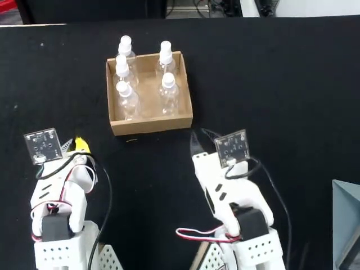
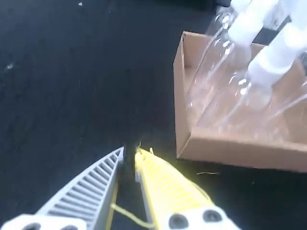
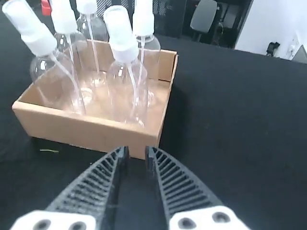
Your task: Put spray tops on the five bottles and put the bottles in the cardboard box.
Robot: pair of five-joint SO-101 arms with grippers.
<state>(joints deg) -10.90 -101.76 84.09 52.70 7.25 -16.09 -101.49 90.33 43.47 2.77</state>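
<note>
The five bottles stand upright inside the cardboard box, long axes vertical, each wearing a white spray top; three line the box's left side and two its right. The box sits on the black table straight ahead of both arms. The right gripper lies just off the near right corner, the left gripper farther from the near left corner. Both have their fingers drawn nearly together on nothing. The task looks finished
</note>
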